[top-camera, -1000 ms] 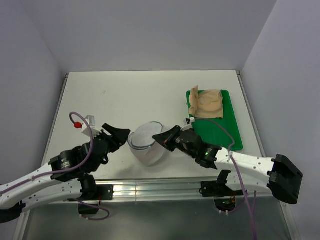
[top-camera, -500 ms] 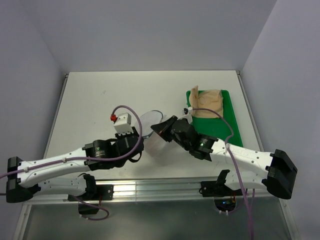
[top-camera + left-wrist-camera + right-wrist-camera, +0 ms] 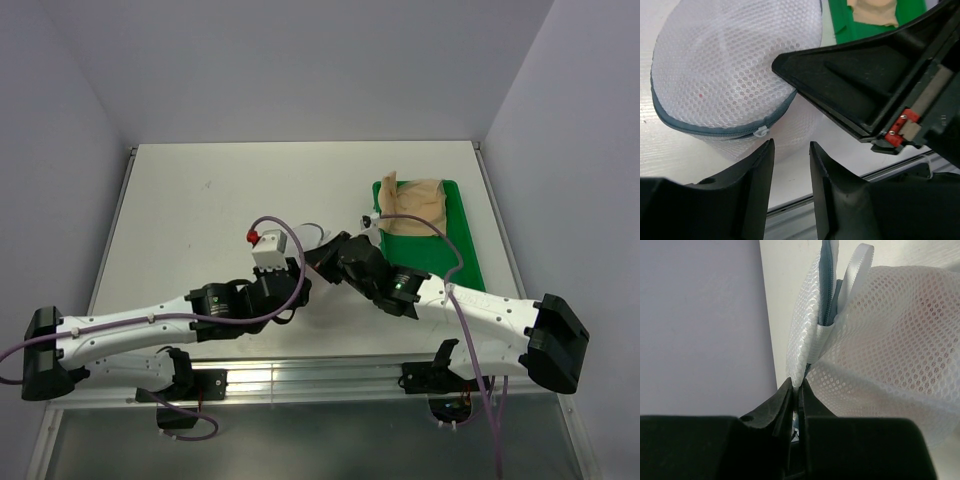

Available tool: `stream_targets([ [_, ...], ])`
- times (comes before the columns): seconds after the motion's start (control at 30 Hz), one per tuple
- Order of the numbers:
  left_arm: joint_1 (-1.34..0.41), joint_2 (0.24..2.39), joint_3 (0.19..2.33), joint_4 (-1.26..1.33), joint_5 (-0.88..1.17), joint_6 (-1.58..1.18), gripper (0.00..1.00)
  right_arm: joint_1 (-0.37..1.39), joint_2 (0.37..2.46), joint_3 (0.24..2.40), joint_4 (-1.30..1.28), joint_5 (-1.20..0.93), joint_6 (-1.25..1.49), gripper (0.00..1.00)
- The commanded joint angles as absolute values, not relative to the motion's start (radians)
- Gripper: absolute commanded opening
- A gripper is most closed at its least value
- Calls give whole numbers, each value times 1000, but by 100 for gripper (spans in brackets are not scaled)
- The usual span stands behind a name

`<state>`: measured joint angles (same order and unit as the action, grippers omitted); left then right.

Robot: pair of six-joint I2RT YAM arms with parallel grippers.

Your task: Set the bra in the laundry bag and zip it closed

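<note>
The small round white mesh laundry bag (image 3: 735, 65) is held up above the white table (image 3: 200, 200) between the two arms. The right gripper (image 3: 796, 390), reaching in from about 4 o'clock, is clamped flat on a fold of mesh at the bag's edge, just under a white ribbon loop (image 3: 860, 260). That pinch probably anchors the bag so that the zip can be drawn without the bag coming along.

The left gripper (image 3: 791, 150) comes in from about 7 o'clock. Its fingers are a narrow gap apart with nothing between them, and they hang just short of the small pale zip pull (image 3: 760, 132) on the grey zip rim (image 3: 715, 130). It looks lined up to take the pull. How much of the zip is already run cannot be told, since the right gripper's body hides the rim beyond the pull.

As for contents, a faint pink-peach cast shows through the mesh in the right wrist view. This suggests the soft pale pink bra (image 3: 920, 305) is inside the bag, though its shape cannot be made out. At about 2 o'clock from the bag sits a green rectangular tray (image 3: 470, 275). It holds a crumpled tan-beige garment (image 3: 412, 205) at its far end.
</note>
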<state>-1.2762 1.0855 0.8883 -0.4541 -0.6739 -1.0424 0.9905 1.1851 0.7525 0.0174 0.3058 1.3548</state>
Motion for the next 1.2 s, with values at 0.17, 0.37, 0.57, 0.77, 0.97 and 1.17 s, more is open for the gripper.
stream_targets([
  [0.17,-1281,1124,954,-515,-683,-1071,37,989,1198,816,25,314,1339,0],
  [0.37,-1278,1135,963,-560,-704,-1094,37,988,1207,819,31,302,1338,0],
  [0.57,-1272,1173,999,-624,-709,-1112,36,989,1204,819,29,305,1338,0],
  [0.77,-1259,1178,1003,-647,-710,-1129,36,989,1201,816,34,301,1338,0],
  [0.97,-1252,1170,996,-652,-713,-1129,38,989,1201,810,46,293,1341,0],
  [1.17,-1243,1193,1008,-641,-706,-1109,38,989,1192,805,45,295,1339,0],
])
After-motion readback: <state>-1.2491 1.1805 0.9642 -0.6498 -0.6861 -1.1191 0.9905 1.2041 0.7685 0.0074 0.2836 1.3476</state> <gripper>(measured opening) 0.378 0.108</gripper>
